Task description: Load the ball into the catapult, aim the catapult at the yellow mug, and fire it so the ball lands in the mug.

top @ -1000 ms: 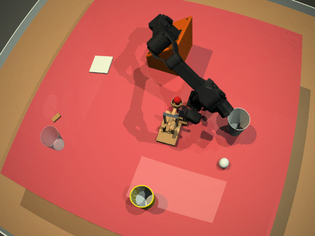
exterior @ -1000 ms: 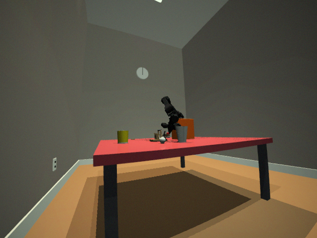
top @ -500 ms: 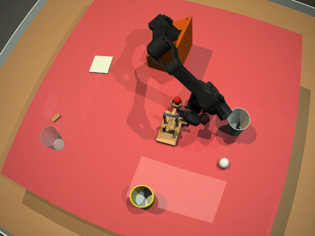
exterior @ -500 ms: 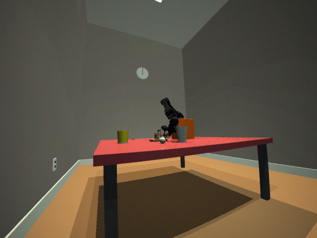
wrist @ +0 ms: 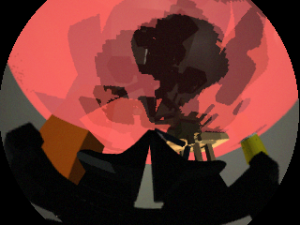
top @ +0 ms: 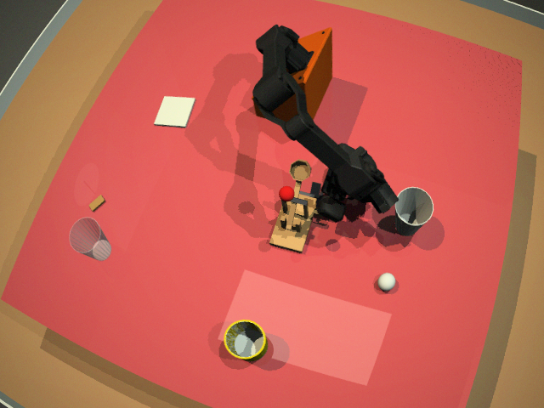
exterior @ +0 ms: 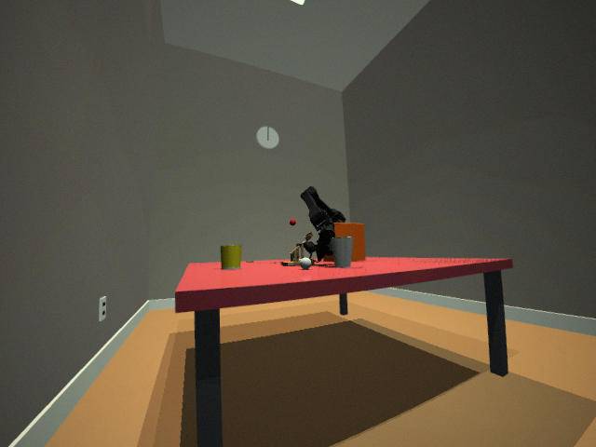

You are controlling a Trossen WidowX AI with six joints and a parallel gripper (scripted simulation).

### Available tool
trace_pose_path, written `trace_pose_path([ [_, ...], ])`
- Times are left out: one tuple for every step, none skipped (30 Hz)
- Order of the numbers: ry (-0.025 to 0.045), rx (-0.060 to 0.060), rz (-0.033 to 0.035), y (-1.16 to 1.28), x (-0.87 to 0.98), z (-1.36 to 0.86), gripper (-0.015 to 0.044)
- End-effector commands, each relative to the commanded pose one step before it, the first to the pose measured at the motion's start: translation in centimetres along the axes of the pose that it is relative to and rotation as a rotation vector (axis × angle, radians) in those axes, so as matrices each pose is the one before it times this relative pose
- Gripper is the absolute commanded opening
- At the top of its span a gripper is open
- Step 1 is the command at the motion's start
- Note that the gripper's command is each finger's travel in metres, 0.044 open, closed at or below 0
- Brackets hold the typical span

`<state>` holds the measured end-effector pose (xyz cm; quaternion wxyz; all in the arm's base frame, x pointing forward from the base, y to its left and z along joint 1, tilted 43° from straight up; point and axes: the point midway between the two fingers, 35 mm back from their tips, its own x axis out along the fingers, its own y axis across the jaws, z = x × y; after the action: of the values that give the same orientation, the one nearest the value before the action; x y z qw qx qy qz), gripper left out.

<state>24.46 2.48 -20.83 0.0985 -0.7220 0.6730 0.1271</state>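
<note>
The red ball [top: 286, 193] [exterior: 292, 222] is in mid-air above the wooden catapult [top: 286, 240] [exterior: 290, 264] [wrist: 217, 137], touching nothing. The catapult's throwing arm is raised and its cup [top: 300, 170] [exterior: 308, 236] is empty. The catapult's front end faces roughly toward the yellow mug [top: 232, 337] [exterior: 231, 257] [wrist: 253, 148], which stands upright near the table's front edge. My gripper [exterior: 319, 258] [wrist: 151, 132] is shut and empty, low beside the catapult; in the top view its fingertips are hidden under the arm.
A grey cup [top: 413, 208] [exterior: 343, 252] stands right of my arm, with a white ball [top: 386, 281] [exterior: 305, 263] in front of it. An orange block [top: 322, 79] [exterior: 355, 242] [wrist: 63, 142] is behind. A clear cup [top: 88, 235], small wooden block [top: 97, 202] and cream tile [top: 174, 111] lie left.
</note>
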Motion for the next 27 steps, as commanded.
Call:
trace_pose_path([
  [-0.00785, -0.0043, -0.00355, -0.442, -2.044, 0.265, 0.0],
  [-0.00503, 0.0004, -0.00069, -0.232, -1.755, 0.005, 0.0],
  [-0.00365, 0.0005, -0.00027, -0.116, -1.804, -0.05, 0.0],
  [-0.00226, 0.0008, 0.00008, 0.004, -1.841, -0.108, 0.0],
  [-0.00085, 0.001, 0.00034, 0.117, -1.783, -0.161, 0.0],
  [0.00015, 0.0008, 0.00035, 0.143, -1.218, -0.143, 0.0],
  [0.00082, 0.0011, 0.00046, 0.215, -1.336, -0.189, 0.0],
  [0.00146, 0.0013, 0.00051, 0.27, -1.312, -0.22, 0.0],
  [0.00091, 0.0007, 0.00025, 0.147, -0.617, -0.116, 0.0],
  [0.00039, 0.0003, 0.0001, 0.06, -0.237, -0.047, 0.0],
  [0.0, 0.0, 0.0, 0.0, 0.0, 0.0, 0.0],
  [-0.00348, -0.0068, -0.00967, -0.569, 2.556, 0.537, 0.0026],
  [-0.00434, 0.0055, 0.00007, -0.097, -0.031, 0.015, 0.0053],
  [-0.00722, 0.0093, 0.00012, -0.162, -0.052, 0.026, 0.0079],
  [-0.01007, 0.013, 0.00018, -0.228, -0.074, 0.036, 0.0105],
  [-0.01289, 0.0168, 0.00024, -0.296, -0.096, 0.048, 0.0131],
  [-0.01564, 0.0205, 0.00031, -0.366, -0.117, 0.06, 0.0157],
  [-0.01711, 0.0227, 0.00036, -0.409, -0.13, 0.068, 0.0184],
  [-0.01702, 0.0229, 0.00037, -0.415, -0.132, 0.072, 0.021],
  [-0.0169, 0.023, 0.00038, -0.421, -0.133, 0.076, 0.0236],
  [-0.01678, 0.0231, 0.00039, -0.427, -0.134, 0.079, 0.0263],
  [-0.01381, 0.0238, -0.00074, -0.404, -0.13, 0.011, 0.0289],
  [-0.01383, 0.0242, -0.00069, -0.413, -0.131, 0.015, 0.0315],
  [-0.01371, 0.0243, -0.00065, -0.418, -0.131, 0.019, 0.0341],
  [-0.0136, 0.0243, -0.0006, -0.422, -0.131, 0.024, 0.0368],
  [-0.01349, 0.0244, -0.00057, -0.427, -0.131, 0.028, 0.0394],
  [-0.01336, 0.0245, -0.00053, -0.431, -0.131, 0.033, 0.042],
])
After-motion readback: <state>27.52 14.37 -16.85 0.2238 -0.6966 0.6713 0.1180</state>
